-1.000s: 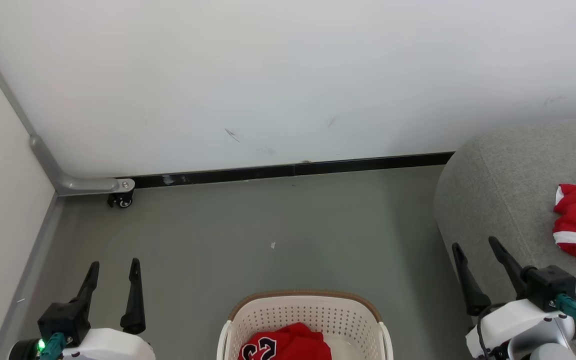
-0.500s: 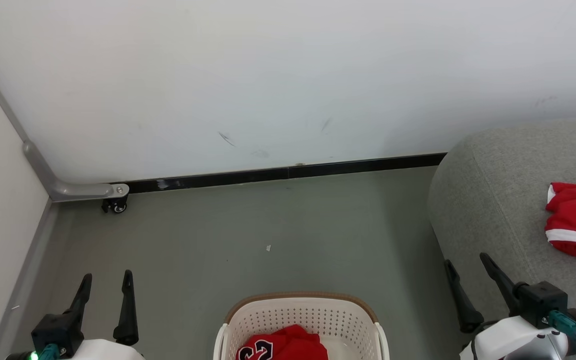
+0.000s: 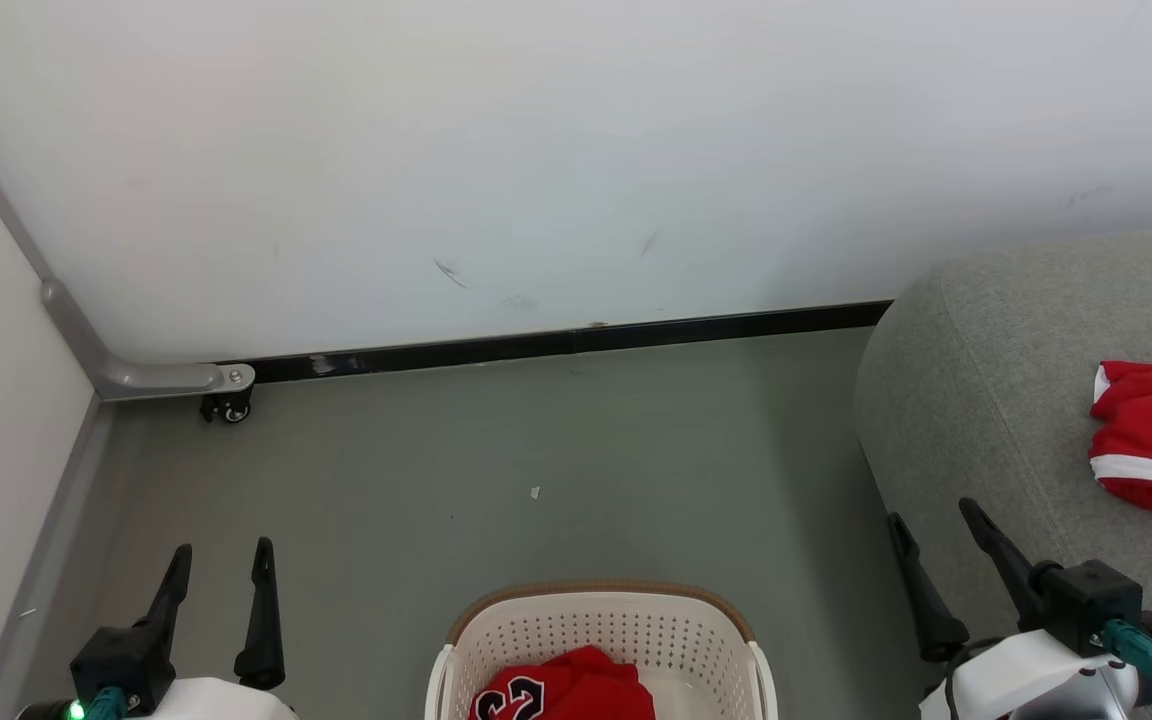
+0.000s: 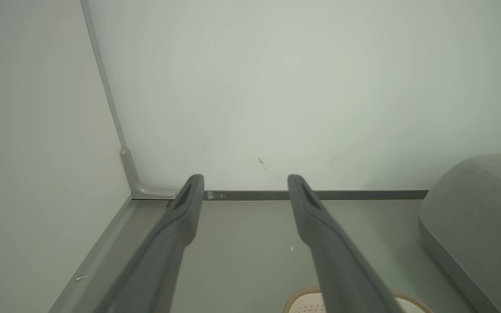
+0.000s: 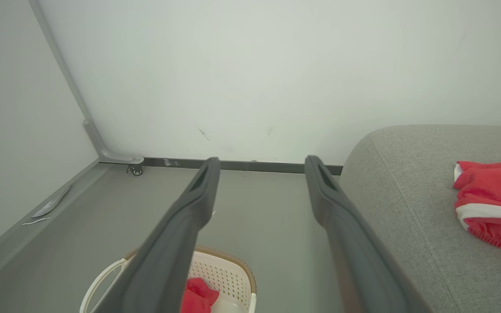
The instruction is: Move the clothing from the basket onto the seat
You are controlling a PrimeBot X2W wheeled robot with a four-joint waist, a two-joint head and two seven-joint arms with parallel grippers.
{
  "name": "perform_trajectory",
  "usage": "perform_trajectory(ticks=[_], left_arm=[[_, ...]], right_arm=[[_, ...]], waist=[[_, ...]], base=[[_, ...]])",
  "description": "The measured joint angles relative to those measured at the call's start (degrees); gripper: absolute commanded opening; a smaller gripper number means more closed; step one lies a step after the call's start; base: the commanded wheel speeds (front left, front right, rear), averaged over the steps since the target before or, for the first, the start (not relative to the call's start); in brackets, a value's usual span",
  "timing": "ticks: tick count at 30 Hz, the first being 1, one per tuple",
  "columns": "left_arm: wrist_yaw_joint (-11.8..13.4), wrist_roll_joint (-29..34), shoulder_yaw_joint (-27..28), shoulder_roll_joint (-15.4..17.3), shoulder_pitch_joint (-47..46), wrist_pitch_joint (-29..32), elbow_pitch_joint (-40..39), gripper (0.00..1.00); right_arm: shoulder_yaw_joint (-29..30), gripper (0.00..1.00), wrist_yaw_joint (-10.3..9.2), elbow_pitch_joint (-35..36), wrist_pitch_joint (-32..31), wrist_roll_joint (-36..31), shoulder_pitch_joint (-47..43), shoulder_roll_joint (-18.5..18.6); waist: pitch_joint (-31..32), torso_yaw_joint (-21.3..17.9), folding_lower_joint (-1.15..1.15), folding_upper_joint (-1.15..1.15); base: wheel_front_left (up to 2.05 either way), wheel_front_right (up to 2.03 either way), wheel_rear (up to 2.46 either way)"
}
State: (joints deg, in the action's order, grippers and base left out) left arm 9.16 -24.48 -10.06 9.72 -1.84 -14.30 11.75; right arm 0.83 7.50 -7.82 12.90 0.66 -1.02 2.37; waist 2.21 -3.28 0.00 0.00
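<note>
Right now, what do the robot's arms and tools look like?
The left tool and the right tool each have two long, dark, pointed fingers on a black block. Behind it sits a smooth white rounded wrist. A teal plug sticks out of each block. A green light glows by the left plug; a black cable loops by the right wrist.

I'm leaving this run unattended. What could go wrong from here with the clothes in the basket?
1. The red clothing lies bunched low in the basket; a claw reaching in might snag the perforated wall or lift only part of the pile.
2. The right claw, open, hangs close beside the seat, so swinging toward the basket or back could brush the upholstery.
</note>
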Motion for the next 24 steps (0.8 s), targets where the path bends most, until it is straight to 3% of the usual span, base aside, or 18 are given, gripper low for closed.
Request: perform_trajectory(ticks=[12, 24], left_arm=[[-0.32, 0.44, -0.15, -0.24, 0.01, 0.00, -0.51, 1.00], [-3.34, 3.71, -5.19, 0.99, -0.69, 0.63, 1.70, 1.00]], right_arm=[[-1.63, 1.00, 0.00, 1.98, -0.54, 1.36, -1.32, -0.02], [0.11, 1.00, 0.00, 5.69, -0.44, 0.94, -1.75, -0.09]], waist=[[-1.08, 0.10, 0.00, 0.00], [-3.02, -0.23, 0.00, 0.00]], base=[[0.00, 0.00, 0.00], [0.00, 0.00, 0.00]])
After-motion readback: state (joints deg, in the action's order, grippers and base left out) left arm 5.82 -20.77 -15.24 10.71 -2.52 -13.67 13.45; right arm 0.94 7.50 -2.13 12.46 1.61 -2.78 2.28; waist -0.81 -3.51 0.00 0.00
